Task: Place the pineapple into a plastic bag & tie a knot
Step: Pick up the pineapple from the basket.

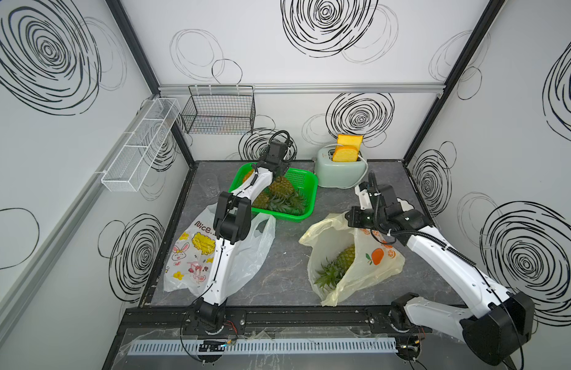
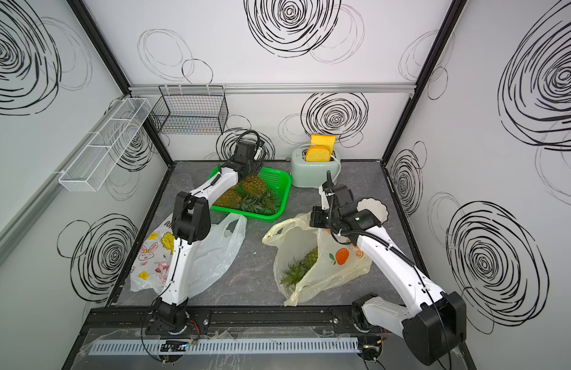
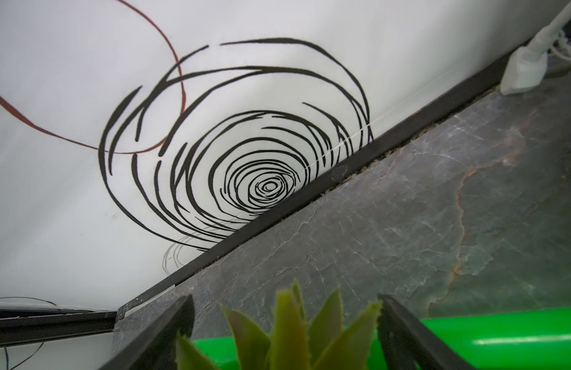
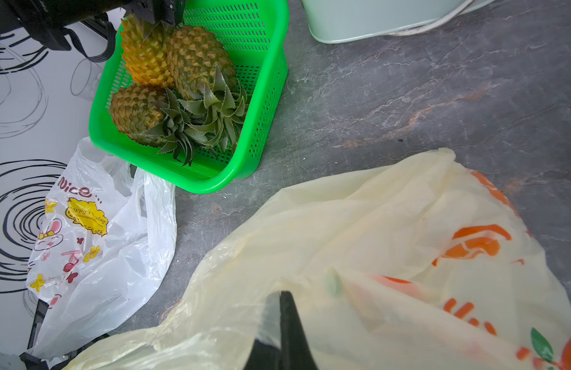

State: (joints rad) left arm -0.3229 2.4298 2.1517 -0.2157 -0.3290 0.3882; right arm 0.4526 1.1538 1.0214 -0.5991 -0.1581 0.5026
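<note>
Between the parted jaws of the left claw (image 3: 284,301) stands the leafy crown (image 3: 287,333) of the yellow pineapple (image 4: 143,54), which lies in the green basket (image 4: 268,96) directly beneath that claw; the jaws stand apart on either side of the leaves and no contact shows, so the step in hand looks like the grasp. To do it well the claw should, I judge, sink toward the base of the crown, where the leaves bunch thick, and close squarely there; the tips alone would likely bend and slip. Two darker pineapples (image 4: 197,57) lie touching it, on the robot's side of the claw, so a straight lift seems safer than a sideways drag. Off to this claw's right, well apart across the grey table (image 4: 405,96), the right claw (image 4: 281,307) is pinched together on the rim of the cream bag (image 4: 341,224), holding its mouth up; a bagged pineapple (image 1: 346,258) already lies inside. A white printed bag (image 4: 117,256) lies slack behind the left claw, under its arm; which bag is meant I cannot tell.
</note>
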